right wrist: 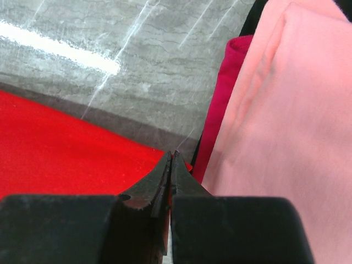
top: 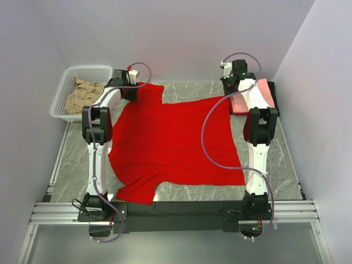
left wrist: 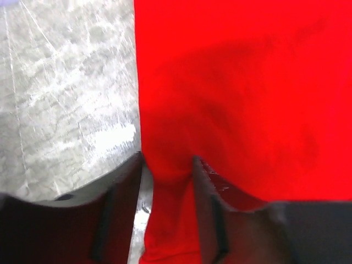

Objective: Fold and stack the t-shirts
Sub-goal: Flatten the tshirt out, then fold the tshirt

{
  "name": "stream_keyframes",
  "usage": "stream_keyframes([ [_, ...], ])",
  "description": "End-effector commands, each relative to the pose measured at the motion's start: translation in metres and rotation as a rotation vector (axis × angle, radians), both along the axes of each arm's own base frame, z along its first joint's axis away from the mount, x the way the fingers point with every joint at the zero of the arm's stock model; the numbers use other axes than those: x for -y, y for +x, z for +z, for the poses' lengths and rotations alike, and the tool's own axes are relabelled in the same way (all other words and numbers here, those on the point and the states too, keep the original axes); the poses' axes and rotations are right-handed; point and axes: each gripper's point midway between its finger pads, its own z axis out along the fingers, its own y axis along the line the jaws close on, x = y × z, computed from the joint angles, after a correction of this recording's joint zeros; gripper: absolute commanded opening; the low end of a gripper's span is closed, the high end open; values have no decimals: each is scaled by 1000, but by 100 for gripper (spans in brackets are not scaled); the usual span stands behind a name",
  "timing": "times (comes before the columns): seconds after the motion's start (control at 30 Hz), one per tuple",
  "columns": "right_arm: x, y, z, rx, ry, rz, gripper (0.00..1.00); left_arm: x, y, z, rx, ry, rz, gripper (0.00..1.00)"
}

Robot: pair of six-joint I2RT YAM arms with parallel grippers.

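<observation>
A large bright red t-shirt [top: 170, 140] lies spread flat on the marble table [top: 275, 165]. My left gripper [top: 127, 88] is at the shirt's far left corner. In the left wrist view its fingers [left wrist: 166, 159] stand apart, with the shirt's edge [left wrist: 247, 93] bunched between them. My right gripper [top: 235, 91] is at the shirt's far right corner. In the right wrist view it [right wrist: 172, 154] is shut, with the red corner [right wrist: 66, 148] at its tips. A folded salmon-pink shirt [top: 258, 93] [right wrist: 286, 110] lies beside it on a dark red one [right wrist: 223, 104].
A white mesh basket [top: 60, 102] at the back left holds a tan shirt [top: 82, 93]. A black cloth edge [right wrist: 253, 11] shows under the pink stack. Walls close in the table on three sides. The arms' mounting rail [top: 181, 212] runs along the near edge.
</observation>
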Motion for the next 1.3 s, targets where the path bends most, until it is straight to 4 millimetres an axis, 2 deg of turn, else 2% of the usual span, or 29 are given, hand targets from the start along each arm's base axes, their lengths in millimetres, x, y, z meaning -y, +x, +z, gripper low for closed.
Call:
stream_keyframes([
  [0.0,-2,15,23,81,-2,5,0,4,20,16,68,-26,30,43],
  [0.1,-2,18,28,99,0,2,0,3,28,27,113,-25,33,24],
  [0.17,0,21,34,118,-2,-4,0,3,34,45,158,-33,34,7],
  [0.2,0,23,39,133,-1,-4,0,1,36,52,176,-39,38,3],
  [0.23,-2,24,43,142,0,-1,0,0,38,69,207,-43,36,0],
  [0.33,-2,29,59,185,8,-5,0,-1,40,93,265,-61,16,0],
  [0.43,-1,30,71,212,7,-2,0,1,33,124,330,-96,-22,0],
  [0.53,0,28,75,218,4,8,0,3,28,148,388,-111,-61,0],
  [0.57,0,27,75,216,3,14,0,2,24,145,381,-115,-67,1],
  [0.7,3,19,75,202,-3,31,0,-1,10,160,414,-147,-115,0],
  [0.73,6,17,82,212,-2,30,0,0,3,165,425,-154,-131,0],
  [0.87,8,8,84,202,6,47,0,2,-14,170,430,-138,-190,1],
  [0.9,7,5,85,193,16,58,0,2,-19,176,440,-132,-205,0],
  [0.93,8,3,86,191,16,69,0,2,-24,169,423,-129,-215,1],
  [1.1,-1,-16,86,153,31,135,0,6,-53,168,427,-105,-281,0],
  [1.13,-2,-19,86,148,30,150,0,-7,-55,168,430,-95,-266,0],
  [1.17,10,-24,79,123,41,140,0,-9,-59,167,426,-86,-273,0],
  [1.2,10,-28,81,120,42,151,0,-9,-65,173,435,-84,-281,0],
  [1.27,9,-37,74,91,42,173,0,-12,-76,165,412,-71,-289,1],
])
